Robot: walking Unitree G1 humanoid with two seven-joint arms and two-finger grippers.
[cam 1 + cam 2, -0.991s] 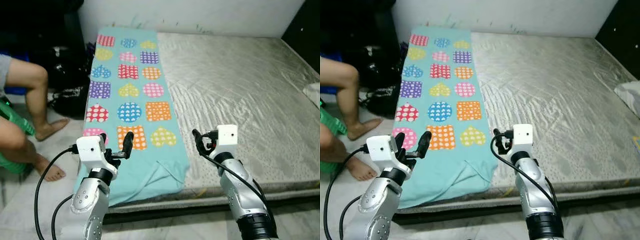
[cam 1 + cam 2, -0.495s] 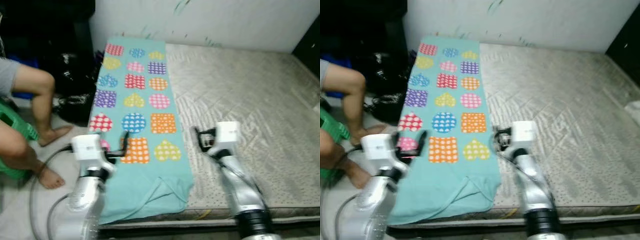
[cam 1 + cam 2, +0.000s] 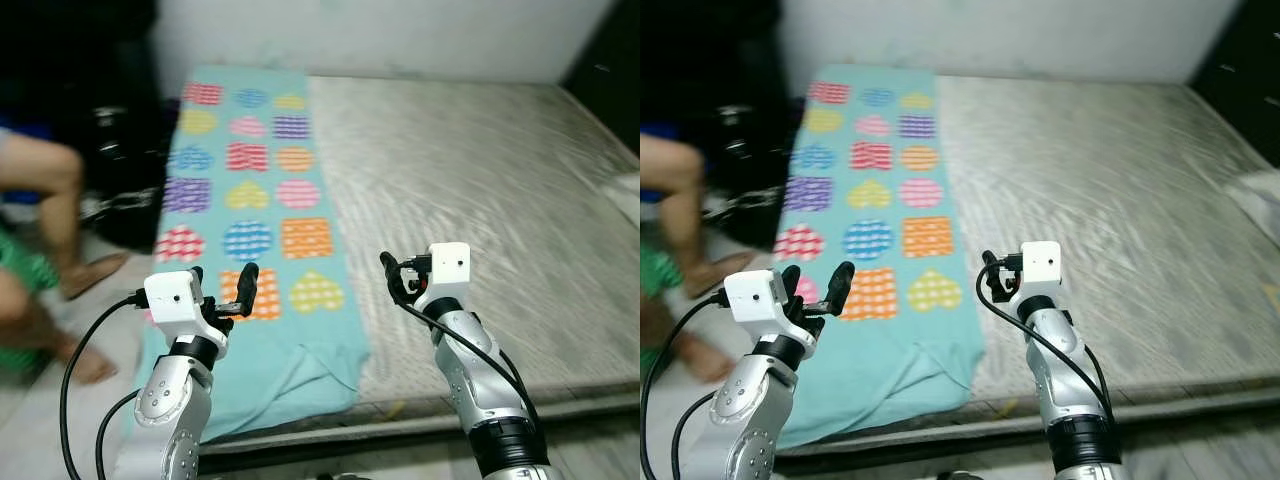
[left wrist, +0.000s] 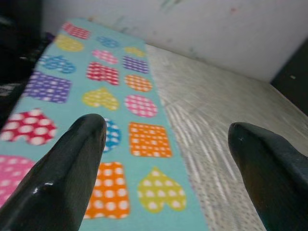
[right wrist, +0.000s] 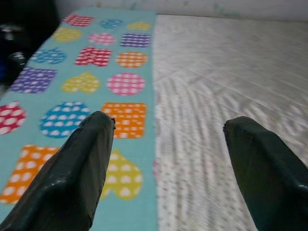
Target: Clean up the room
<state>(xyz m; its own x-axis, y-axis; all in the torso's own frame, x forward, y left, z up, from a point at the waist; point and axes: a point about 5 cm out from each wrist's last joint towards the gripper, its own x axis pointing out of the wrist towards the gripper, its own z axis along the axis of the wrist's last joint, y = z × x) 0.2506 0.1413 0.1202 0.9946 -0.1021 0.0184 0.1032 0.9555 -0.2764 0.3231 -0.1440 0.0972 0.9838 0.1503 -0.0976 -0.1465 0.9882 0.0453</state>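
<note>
A turquoise blanket printed with polka-dot hearts, circles and squares [image 3: 255, 215] lies lengthwise along the left side of a bare grey quilted mattress [image 3: 470, 190], its near end rumpled and hanging over the mattress's front edge. The rest of the mattress surface is uncovered, running back to a white wall [image 3: 380, 35].

The left tool [image 3: 222, 292] is held up in front of the blanket's near end, its two black fingers [image 4: 62, 178] spread wide and holding nothing; its wrist view looks up the blanket's rows of shapes. The right tool [image 3: 392, 280] hovers near the blanket's right border, over the seam between blanket and mattress, fingers [image 5: 77, 168] likewise spread apart and empty.

On the floor to the left of the bed, a person's bare legs [image 3: 60, 215] and feet are in view (blurred), beside something green [image 3: 25, 275] and dark bags [image 3: 125, 200] stacked against the bedside. A pale object [image 3: 625, 195] sits at the mattress's far right edge, too cropped to identify.
</note>
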